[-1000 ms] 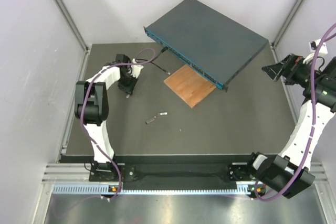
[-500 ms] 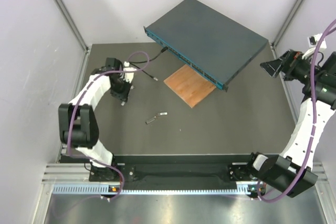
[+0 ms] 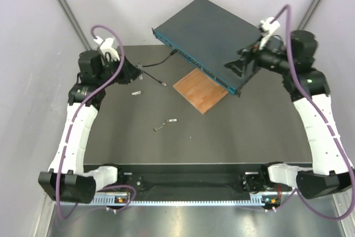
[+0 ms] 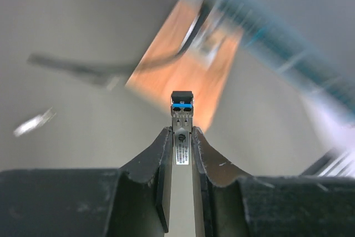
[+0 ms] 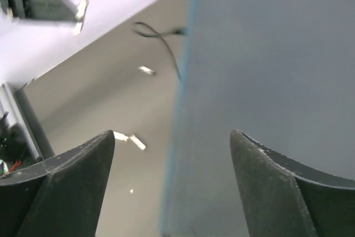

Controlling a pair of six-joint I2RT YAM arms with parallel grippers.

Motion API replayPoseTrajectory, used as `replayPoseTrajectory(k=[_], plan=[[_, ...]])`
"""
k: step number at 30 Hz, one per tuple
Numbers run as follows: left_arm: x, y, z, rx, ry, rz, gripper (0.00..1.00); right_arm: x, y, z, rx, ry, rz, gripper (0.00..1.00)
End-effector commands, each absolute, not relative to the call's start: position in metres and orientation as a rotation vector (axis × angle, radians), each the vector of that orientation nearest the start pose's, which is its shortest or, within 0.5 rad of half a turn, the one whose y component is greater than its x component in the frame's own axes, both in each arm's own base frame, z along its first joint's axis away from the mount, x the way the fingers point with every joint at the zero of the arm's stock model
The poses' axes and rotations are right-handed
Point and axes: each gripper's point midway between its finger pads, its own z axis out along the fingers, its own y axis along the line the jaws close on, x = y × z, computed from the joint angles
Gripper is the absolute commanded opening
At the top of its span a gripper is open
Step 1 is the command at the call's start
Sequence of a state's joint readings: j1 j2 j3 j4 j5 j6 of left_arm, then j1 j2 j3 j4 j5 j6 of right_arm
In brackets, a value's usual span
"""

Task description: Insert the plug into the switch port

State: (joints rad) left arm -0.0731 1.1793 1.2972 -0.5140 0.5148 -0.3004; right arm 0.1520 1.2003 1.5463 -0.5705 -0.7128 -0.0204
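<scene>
**Status: insertion not begun.**

1. **Left claw** [image 4: 182, 132]: pressed together on a small silver piece [image 4: 182, 116] with a blue band and a black tip. The piece projects straight ahead of the fingertips. No cable is seen running from it, so it is judged to be a loose part and not the plug. The claw is raised off the surface [image 3: 249, 131]. A loose grey piece [image 3: 135, 92] lies on the surface just beneath it.

2. **Plug** [image 3: 164, 83]: the pale tip of the thin black cable [image 3: 155, 78]. It lies on the surface, ahead of and below the left claw, between that claw and the wooden board [image 3: 201, 90]. Nothing grips it.

3. **Cable, other end:** it runs to the teal front face of the switch [image 3: 222, 37], farther ahead of the left claw. Whether this end is seated in a switch port [image 3: 194, 62] cannot be told at this size.

4. **Right claw** [image 5: 172, 133]: spread wide, with nothing between the fingers. It hangs above the top of the switch. The front edge of the housing passes beneath the gap between the fingers, and the plug lies well beyond and below that edge.

5. **Remaining work (judgement):**
   - Neither claw has the plug. It must first be grasped, which probably means setting down the silver piece.
   - The plug must then be lifted and lined up with a free port on the teal face.
   - The plug must be pushed home while the switch is kept from sliding.
</scene>
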Motion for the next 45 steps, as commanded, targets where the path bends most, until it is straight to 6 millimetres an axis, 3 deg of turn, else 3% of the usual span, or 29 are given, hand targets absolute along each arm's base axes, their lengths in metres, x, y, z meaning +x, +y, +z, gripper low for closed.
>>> replayPoseTrajectory(k=[1, 2, 4, 5, 7, 11, 15, 21, 37, 45], plan=[[0.344, -0.136, 0.407, -0.092, 1.689, -0.966, 0.0, 0.306, 0.209, 0.438, -0.78, 1.532, 0.681, 0.82], [0.345, -0.136, 0.413, -0.129, 1.671, -0.985, 0.0, 0.293, 0.236, 0.44, -0.847, 1.49, 0.72, 0.81], [0.348, -0.138, 0.425, -0.224, 1.646, -1.043, 0.0, 0.297, 0.259, 0.436, -0.885, 1.475, 0.682, 0.78], [0.348, -0.138, 0.427, -0.259, 1.639, -1.058, 0.0, 0.293, 0.283, 0.435, -0.927, 1.456, 0.702, 0.76], [0.347, -0.14, 0.433, -0.34, 1.63, -1.116, 0.0, 0.296, 0.299, 0.436, -0.937, 1.442, 0.662, 0.75], [0.34, -0.146, 0.435, -0.403, 1.615, -1.196, 0.0, 0.277, 0.353, 0.443, -1.038, 1.323, 0.659, 0.74], [0.334, -0.15, 0.435, -0.422, 1.607, -1.238, 0.0, 0.284, 0.387, 0.444, -1.024, 1.314, 0.687, 0.72], [0.322, -0.156, 0.439, -0.404, 1.59, -1.255, 0.0, 0.306, 0.411, 0.445, -0.941, 1.358, 0.695, 0.68], [0.316, -0.158, 0.424, -0.424, 1.596, -1.275, 0.0, 0.305, 0.44, 0.432, -0.99, 1.349, 0.685, 0.59], [0.311, -0.167, 0.425, -0.385, 1.599, -1.32, 0.0, 0.314, 0.443, 0.418, -1.002, 1.374, 0.623, 0.41]])
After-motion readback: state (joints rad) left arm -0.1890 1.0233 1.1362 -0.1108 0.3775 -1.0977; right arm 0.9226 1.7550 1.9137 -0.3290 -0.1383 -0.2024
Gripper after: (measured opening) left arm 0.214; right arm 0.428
